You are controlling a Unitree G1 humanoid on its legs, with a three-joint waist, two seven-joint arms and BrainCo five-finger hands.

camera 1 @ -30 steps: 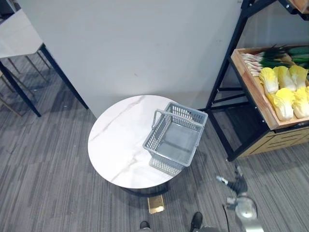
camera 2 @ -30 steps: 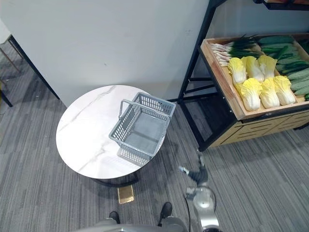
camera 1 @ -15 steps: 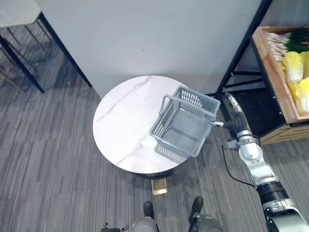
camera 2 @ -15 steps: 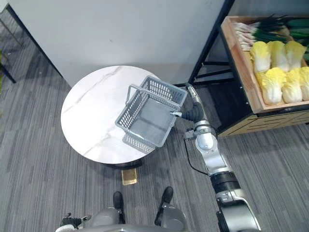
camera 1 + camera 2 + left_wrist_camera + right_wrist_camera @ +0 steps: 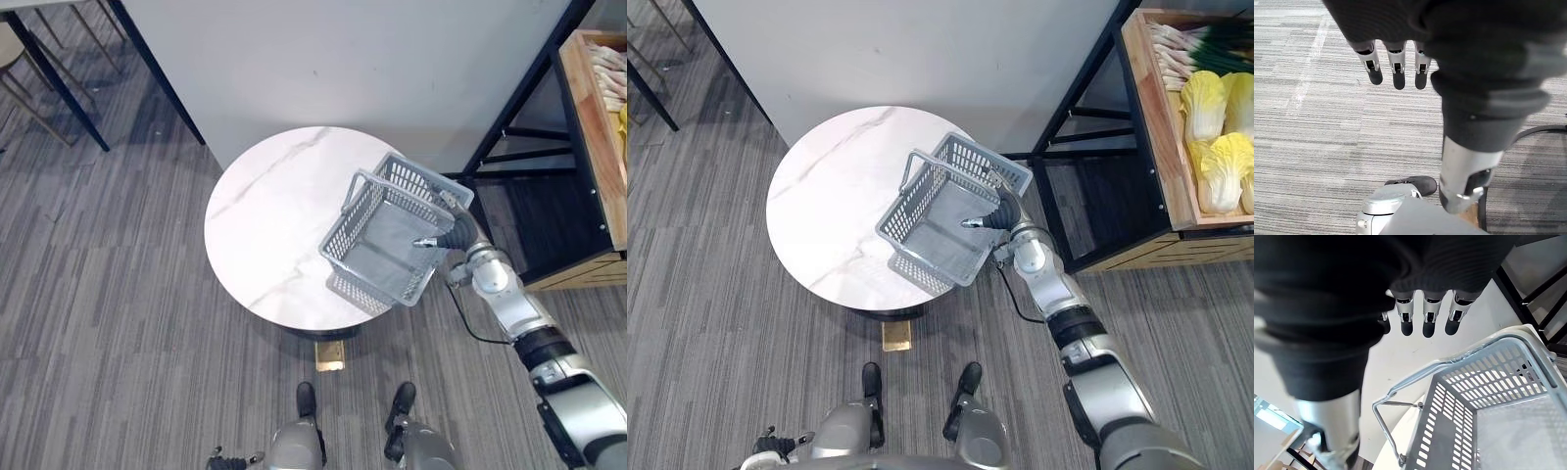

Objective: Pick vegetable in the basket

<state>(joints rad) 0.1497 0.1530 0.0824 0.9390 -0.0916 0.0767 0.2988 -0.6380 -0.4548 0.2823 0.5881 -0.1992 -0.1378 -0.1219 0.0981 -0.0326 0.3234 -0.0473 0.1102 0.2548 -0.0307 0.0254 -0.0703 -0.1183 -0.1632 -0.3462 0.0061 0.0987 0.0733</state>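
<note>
Your right hand [image 5: 1002,215] hovers over the basket [image 5: 940,220] at its 3 o'clock rim, fingers [image 5: 1430,319] straight, apart, holding nothing. Left hand [image 5: 1396,61] hangs relaxed too. Cabbages [image 5: 1203,103] sit at 2 o'clock in the crate [image 5: 1156,117], but I'd say you're busy with the basket, not them.

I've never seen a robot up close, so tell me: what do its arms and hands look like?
The right arm is a chain of rounded silver-grey segments with darker joints. The right hand and left hand each wear a dark ribbed cover over wrist and back, and their slim silver fingers end in dark rounded tips.
</note>
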